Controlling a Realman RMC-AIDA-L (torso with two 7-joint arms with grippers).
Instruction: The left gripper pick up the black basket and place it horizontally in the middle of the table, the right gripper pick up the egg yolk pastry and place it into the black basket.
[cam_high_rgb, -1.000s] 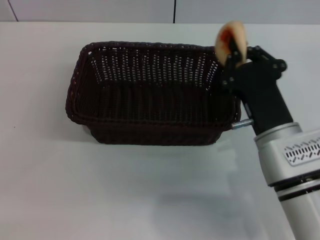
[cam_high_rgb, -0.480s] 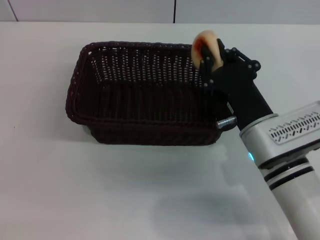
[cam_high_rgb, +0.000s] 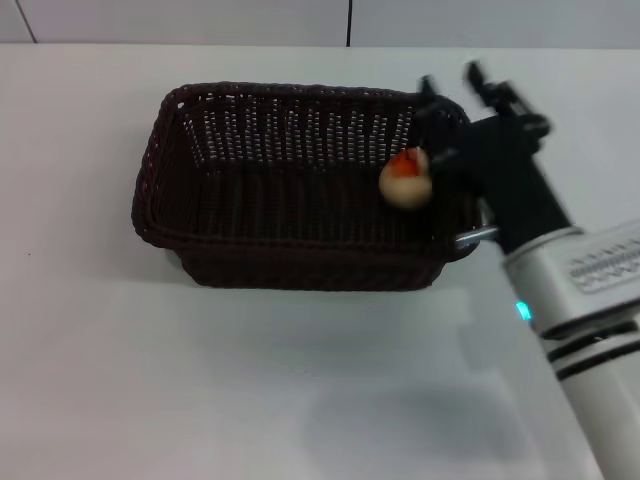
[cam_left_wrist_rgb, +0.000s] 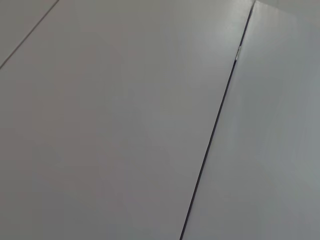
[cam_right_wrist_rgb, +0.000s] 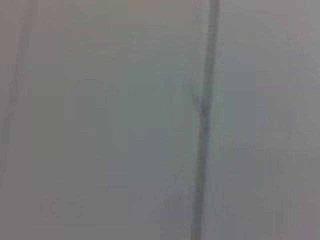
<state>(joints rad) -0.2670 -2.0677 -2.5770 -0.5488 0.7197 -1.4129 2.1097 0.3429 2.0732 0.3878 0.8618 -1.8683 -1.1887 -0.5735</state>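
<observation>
Right of centre in the head view, we see the egg yolk pastry (cam_high_rgb: 405, 179) inside the black basket (cam_high_rgb: 260, 255), near its right end. Our right gripper (cam_high_rgb: 447, 85) sits just above-right, fingers spread and empty. Around them lies the table (cam_high_rgb: 200, 380).

The black basket (cam_high_rgb: 290, 190) is showing dark woven wicker, rough and openwork along its sloping sides, with a braided rim. The surface (cam_high_rgb: 250, 380) is looking smooth, white and faintly glossy. The egg yolk pastry (cam_high_rgb: 405, 180) is appearing matt and doughy. The right gripper (cam_high_rgb: 452, 85) is showing matt black plastic ahead of a smooth silver-white arm casing.
</observation>
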